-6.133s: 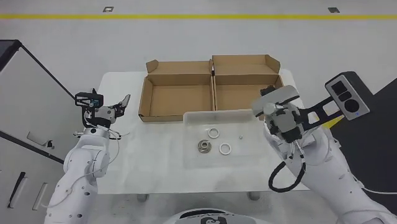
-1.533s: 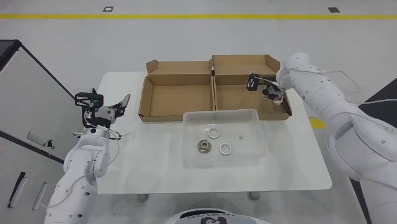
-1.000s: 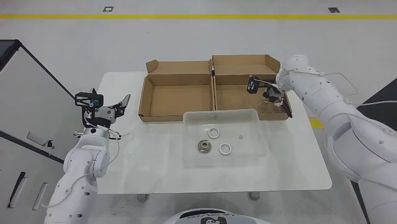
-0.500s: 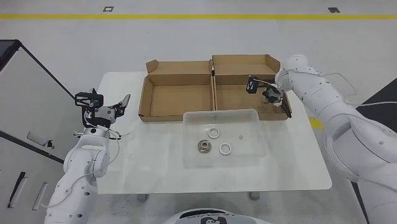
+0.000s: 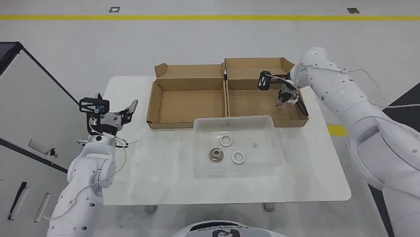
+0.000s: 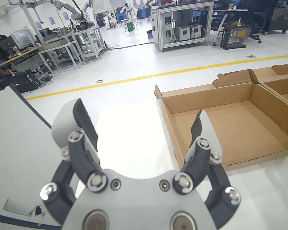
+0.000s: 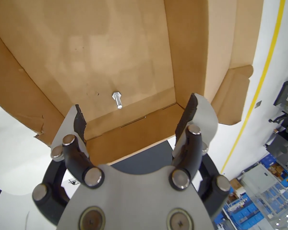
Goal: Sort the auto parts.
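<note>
A clear plastic tray (image 5: 262,161) in the middle of the table holds two white rings (image 5: 226,140) (image 5: 239,157), a metal hub (image 5: 214,153) and a tiny part (image 5: 254,142). Behind it sit two open cardboard boxes side by side, the left box (image 5: 187,106) (image 6: 230,125) and the right box (image 5: 249,102) (image 7: 98,37). My right gripper (image 5: 286,99) (image 7: 134,111) hangs open over the right box's right end. A silver bolt (image 7: 117,99) lies on the box floor just beyond its fingertips. My left gripper (image 5: 125,112) (image 6: 144,118) is open and holds nothing, over the table's left edge.
The white table (image 5: 164,171) has bare surface left of and in front of the tray. The box flaps (image 5: 190,71) stand up at the back. A white panel (image 5: 33,99) stands to the left of the table.
The right arm went from beside the tray's right end to over the right box, then shifted slightly toward the box's back. The left arm stayed still.
</note>
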Robot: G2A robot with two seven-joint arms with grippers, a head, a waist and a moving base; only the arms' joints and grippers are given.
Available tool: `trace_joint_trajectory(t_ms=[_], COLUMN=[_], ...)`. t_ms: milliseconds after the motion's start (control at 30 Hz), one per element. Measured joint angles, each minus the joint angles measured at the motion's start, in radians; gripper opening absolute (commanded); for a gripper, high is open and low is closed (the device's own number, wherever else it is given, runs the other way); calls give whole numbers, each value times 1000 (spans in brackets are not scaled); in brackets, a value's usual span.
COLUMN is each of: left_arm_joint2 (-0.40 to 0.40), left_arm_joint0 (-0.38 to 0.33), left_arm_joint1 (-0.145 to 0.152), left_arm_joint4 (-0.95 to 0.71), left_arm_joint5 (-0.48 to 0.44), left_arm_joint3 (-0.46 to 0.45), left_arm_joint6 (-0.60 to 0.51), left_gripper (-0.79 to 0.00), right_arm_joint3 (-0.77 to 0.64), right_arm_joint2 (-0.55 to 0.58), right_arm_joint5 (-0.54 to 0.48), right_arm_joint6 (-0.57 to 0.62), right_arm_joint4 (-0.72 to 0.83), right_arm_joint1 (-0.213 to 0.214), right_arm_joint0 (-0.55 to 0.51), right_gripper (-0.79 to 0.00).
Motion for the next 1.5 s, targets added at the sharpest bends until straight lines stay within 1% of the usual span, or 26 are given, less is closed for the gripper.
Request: trace_joint_trajectory(t_ms=[200, 333, 433, 567, 767, 1000, 1133, 1333, 1433, 1500], left_arm_joint2=[0, 0, 0, 0, 0, 0, 0, 0, 0, 0], left_arm_joint0=[0, 0, 0, 0, 0, 0, 0, 0, 0, 0], left_arm_joint1=[0, 0, 0, 0, 0, 0, 0, 0, 0, 0], left_arm_joint4=[0, 0, 0, 0, 0, 0, 0, 0, 0, 0], left_arm_joint5=[0, 0, 0, 0, 0, 0, 0, 0, 0, 0], left_arm_joint3=[0, 0, 0, 0, 0, 0, 0, 0, 0, 0], left_arm_joint6=[0, 0, 0, 0, 0, 0, 0, 0, 0, 0], left_gripper=[0, 0, 0, 0, 0, 0, 0, 0, 0, 0], right_arm_joint3=[-115, -232, -334, -468, -654, -860, -957, -1057, -1095, -1099], right_arm_joint2=[51, 94, 109, 100, 42, -69, -118, -156, -157, -157], right_arm_joint5=[-45, -77, -66, -38, 29, 173, 249, 335, 353, 354], right_arm_joint6=[36, 98, 133, 158, 225, 369, 446, 532, 549, 550], right_arm_joint4=[26, 79, 106, 146, 270, 484, 591, 699, 733, 737], right_arm_joint1=[35, 68, 97, 139, 208, 289, 328, 374, 388, 389], right_arm_joint0=[24, 14, 1, -4, 17, 74, 109, 138, 142, 142], right_gripper=[0, 0, 0, 0, 0, 0, 0, 0, 0, 0])
